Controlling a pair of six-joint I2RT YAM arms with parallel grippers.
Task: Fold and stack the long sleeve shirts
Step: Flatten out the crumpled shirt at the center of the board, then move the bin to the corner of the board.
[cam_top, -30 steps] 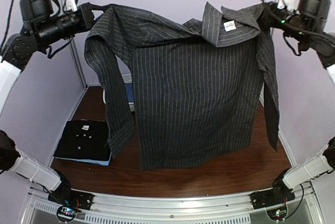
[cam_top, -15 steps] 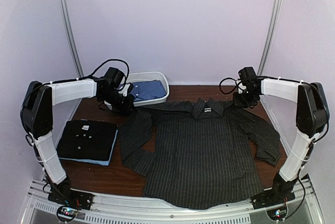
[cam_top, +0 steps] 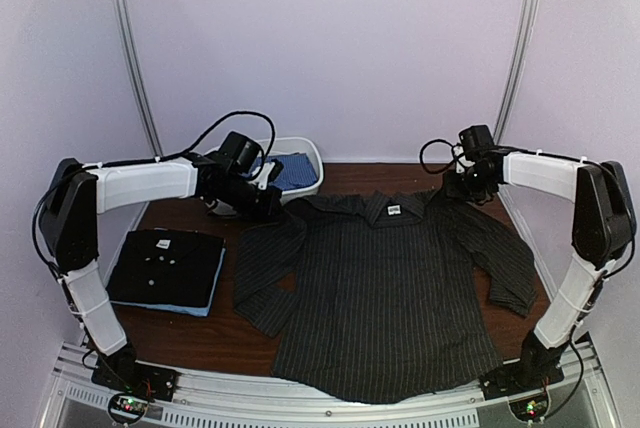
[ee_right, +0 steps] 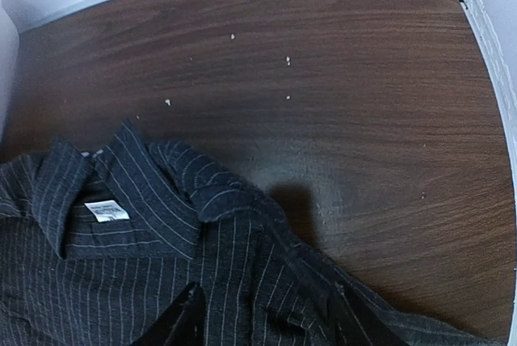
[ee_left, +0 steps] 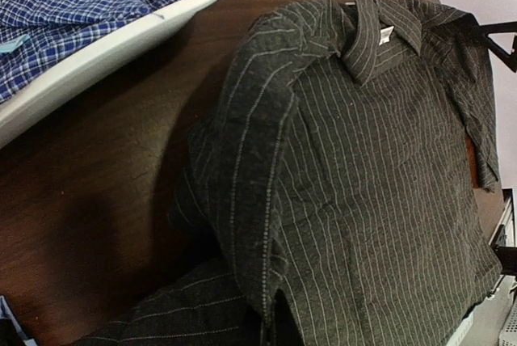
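Note:
A dark charcoal pinstriped long sleeve shirt (cam_top: 385, 298) lies flat, back up, on the brown table, its collar (cam_top: 392, 210) at the far side and its hem at the near edge. My left gripper (cam_top: 270, 201) is shut on the shirt's left shoulder; in the left wrist view the cloth (ee_left: 363, 160) bunches into the pinch (ee_left: 271, 326). My right gripper (cam_top: 462, 186) stands open over the right shoulder, its fingers (ee_right: 174, 322) apart with the cloth (ee_right: 121, 281) lying loose between them. A folded black shirt (cam_top: 165, 266) rests on a light blue one at the left.
A white oval tub (cam_top: 305, 155) at the back left holds a blue checked shirt (cam_top: 285, 170), close beside my left gripper. The tub's rim (ee_left: 121, 43) shows in the left wrist view. Bare wood (ee_right: 339, 79) lies behind the collar.
The shirt, held up in the air by both grippers a second ago, now lies flat on the table. My right gripper has opened and let go of its shoulder. The left has shifted slightly right.

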